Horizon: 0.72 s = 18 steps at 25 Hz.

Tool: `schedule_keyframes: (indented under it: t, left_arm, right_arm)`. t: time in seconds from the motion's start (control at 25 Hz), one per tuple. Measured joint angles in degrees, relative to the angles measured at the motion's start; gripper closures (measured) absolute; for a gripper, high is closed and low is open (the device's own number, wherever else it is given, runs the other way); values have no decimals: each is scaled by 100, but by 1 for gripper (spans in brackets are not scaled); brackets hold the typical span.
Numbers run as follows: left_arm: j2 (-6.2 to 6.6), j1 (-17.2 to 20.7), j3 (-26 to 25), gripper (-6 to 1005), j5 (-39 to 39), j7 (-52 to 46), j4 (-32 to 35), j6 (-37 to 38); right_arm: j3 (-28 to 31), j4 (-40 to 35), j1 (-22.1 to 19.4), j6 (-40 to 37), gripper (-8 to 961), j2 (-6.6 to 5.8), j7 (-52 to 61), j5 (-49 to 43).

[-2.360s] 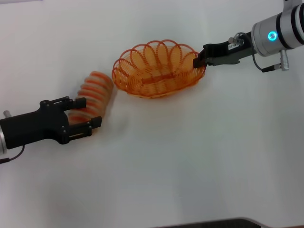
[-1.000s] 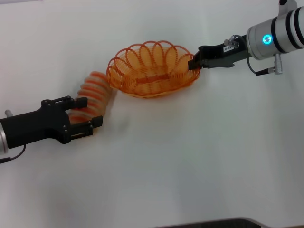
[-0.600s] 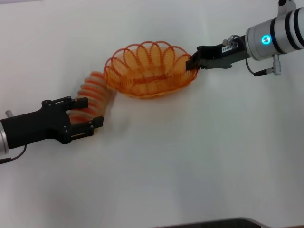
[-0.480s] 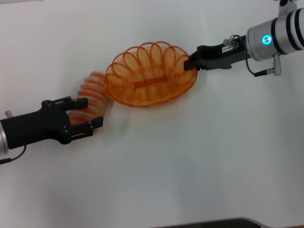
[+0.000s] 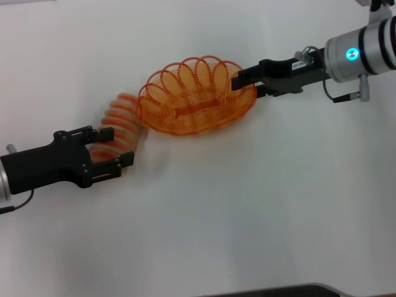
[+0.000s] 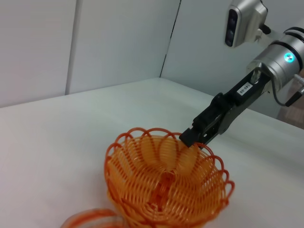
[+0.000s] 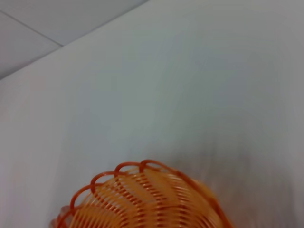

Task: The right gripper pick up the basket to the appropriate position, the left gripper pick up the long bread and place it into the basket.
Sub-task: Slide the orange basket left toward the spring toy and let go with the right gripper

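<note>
The orange wire basket [image 5: 192,102] sits at the back centre of the white table, and its left rim reaches the far end of the long bread [image 5: 124,117]. My right gripper [image 5: 237,83] is opening at the basket's right rim. It also shows in the left wrist view [image 6: 188,138], at the far rim of the basket [image 6: 166,190]. My left gripper [image 5: 111,148] is open, with a finger on either side of the bread's near end. A sliver of the bread [image 6: 90,219] shows in the left wrist view. The right wrist view shows the basket's rim [image 7: 152,199].
The white table [image 5: 247,204] stretches in front and to the right. A dark strip [image 5: 278,291] marks its near edge. Grey wall panels [image 6: 118,42] stand behind the table in the left wrist view.
My right gripper has carried the basket leftward, so its rim now meets the bread's far end. The left arm and the bread have not moved.
</note>
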Motion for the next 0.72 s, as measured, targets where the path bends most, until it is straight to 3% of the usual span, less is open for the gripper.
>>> schedule_keyframes:
  t: [0.08, 0.28, 0.44, 0.72]
  left_arm:
    - [0, -2, -4, 282, 0, 0, 1, 1]
    - [-25, -12, -46, 282, 0, 0, 1, 0]
    - [-58, -18, -55, 281, -33, -20, 1, 14]
    - [-109, -47, -114, 282, -89, -268, -10, 81]
  right_arm:
    - [0, -115, -78, -91, 447, -9, -32, 88]
    - [3, -657, -498, -419, 205, 24, -439, 534]
    - [67, -739, -770, -664, 165, -46, -947, 1090]
    - [656, -747, -1550, -1638, 147, -207, -3253, 2455]
